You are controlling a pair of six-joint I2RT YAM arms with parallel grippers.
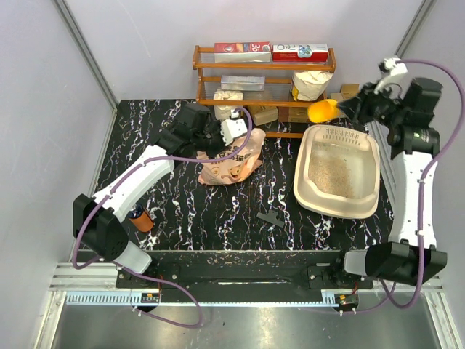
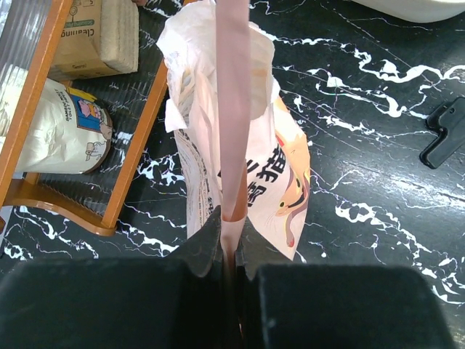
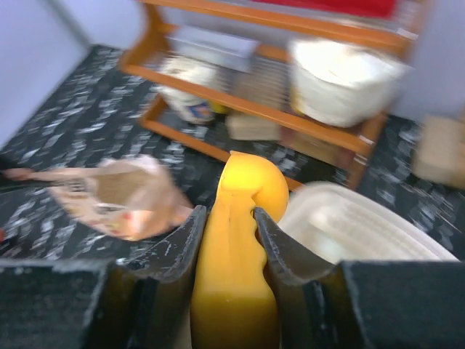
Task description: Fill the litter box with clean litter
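The cream-beige litter box (image 1: 372, 195) sits at the right of the table with a layer of tan litter (image 1: 332, 174) on its floor; its rim shows blurred in the right wrist view (image 3: 363, 225). My left gripper (image 1: 227, 137) is shut on the top edge of the pink-orange litter bag (image 1: 231, 166), which lies crumpled left of the box. In the left wrist view the bag (image 2: 240, 145) hangs from my gripper (image 2: 232, 229). My right gripper (image 1: 349, 107) is shut on a yellow scoop (image 1: 322, 110) above the box's far left corner; the scoop (image 3: 243, 240) fills my gripper (image 3: 227, 222).
A wooden shelf rack (image 1: 265, 69) with boxes and white sacks stands at the back. A black clip (image 1: 272, 218) lies on the marble table to the left of the box. An orange item (image 1: 142, 219) sits by the left arm's base.
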